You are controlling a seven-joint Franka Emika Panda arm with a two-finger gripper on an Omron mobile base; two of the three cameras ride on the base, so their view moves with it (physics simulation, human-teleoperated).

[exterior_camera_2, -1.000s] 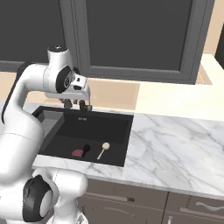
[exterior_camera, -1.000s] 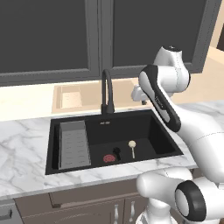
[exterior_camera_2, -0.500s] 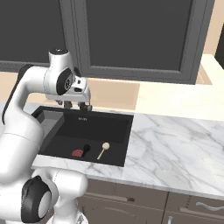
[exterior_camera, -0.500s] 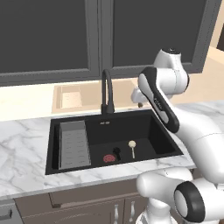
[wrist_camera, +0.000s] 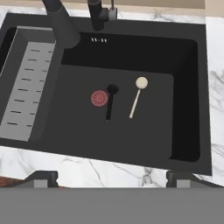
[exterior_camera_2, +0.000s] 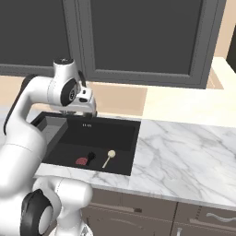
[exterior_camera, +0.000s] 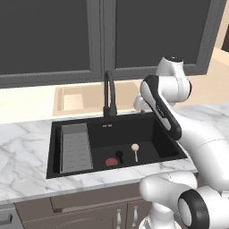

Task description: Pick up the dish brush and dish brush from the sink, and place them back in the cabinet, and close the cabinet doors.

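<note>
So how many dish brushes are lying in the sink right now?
2. The black brush lies on the sink floor right beside the red drain; the cream brush lies just past it, apart.

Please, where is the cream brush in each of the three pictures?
Left base view: cream brush on the sink floor, right of centre.
Right base view: lower middle of the basin.
Hand view: centre, slanted.
Shared landmark: red drain, with the black brush between.

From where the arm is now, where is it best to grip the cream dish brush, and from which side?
Probably the thin handle of the cream dish brush, taken from straight above: it lies flat on the sink floor, clear of the black dish brush, and the pincer is open.
</note>
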